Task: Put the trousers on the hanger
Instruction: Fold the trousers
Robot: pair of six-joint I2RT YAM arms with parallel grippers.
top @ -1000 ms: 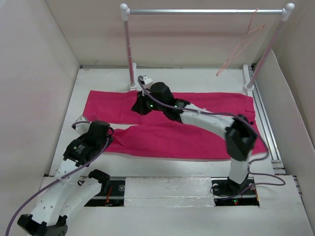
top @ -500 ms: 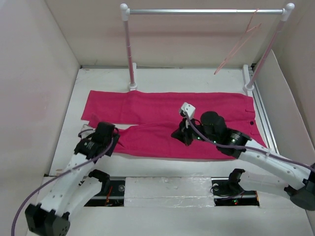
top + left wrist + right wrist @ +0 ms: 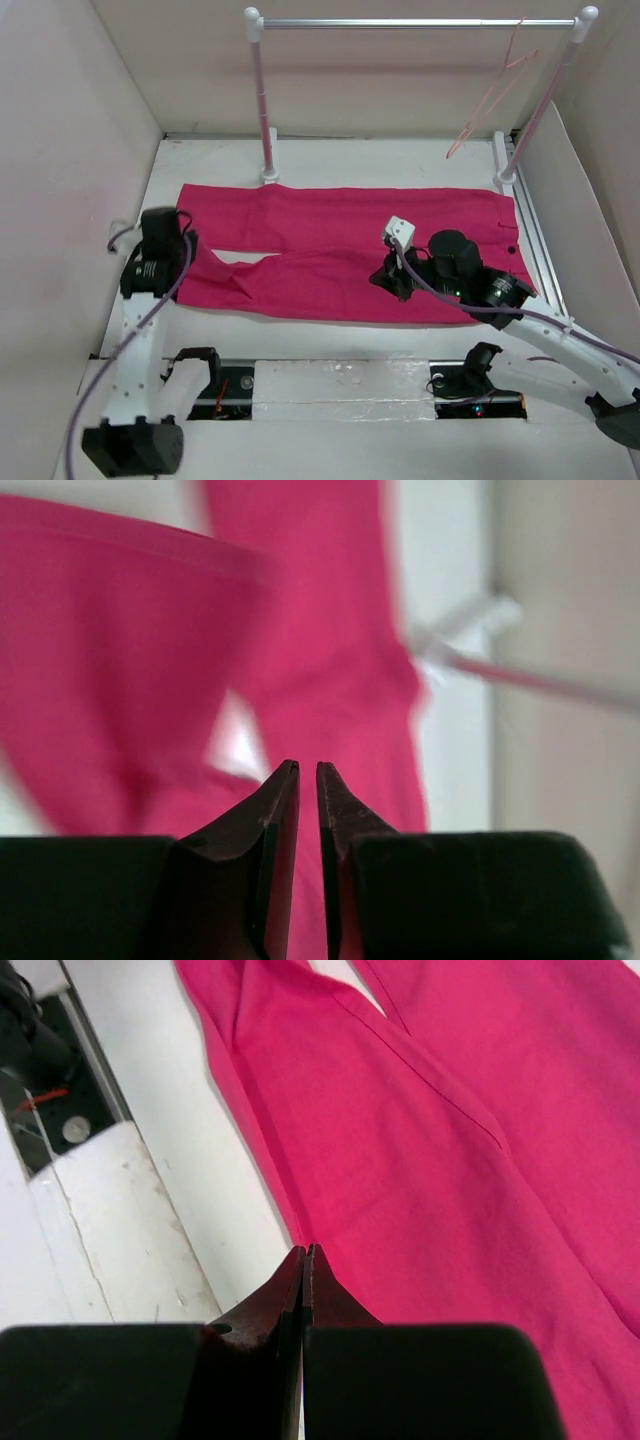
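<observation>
The magenta trousers [image 3: 350, 215] lie flat across the table with their legs pointing left. The pale pink wire hanger [image 3: 490, 95] hangs at the right end of the rail, far from both arms. My left gripper [image 3: 180, 245] is at the left ends of the legs. In the blurred left wrist view its gripper [image 3: 307, 767] shows only a thin slit, with trousers [image 3: 330, 630] behind. I cannot tell whether any cloth is pinched. My right gripper [image 3: 385, 280] hovers over the near leg. In the right wrist view the gripper [image 3: 305, 1250] is shut and empty above the near edge of the trousers [image 3: 450, 1160].
A silver rail [image 3: 410, 22] on two white-footed posts [image 3: 265, 110] spans the back. Beige walls close the left, right and back sides. A metal track [image 3: 540, 250] runs along the right edge. The arm bases sit in a slot [image 3: 240, 385] at the near edge.
The left arm swung left and back from the near leg's end, and its jaws went from wide to a thin slit. The right arm came off the far leg to the near leg.
</observation>
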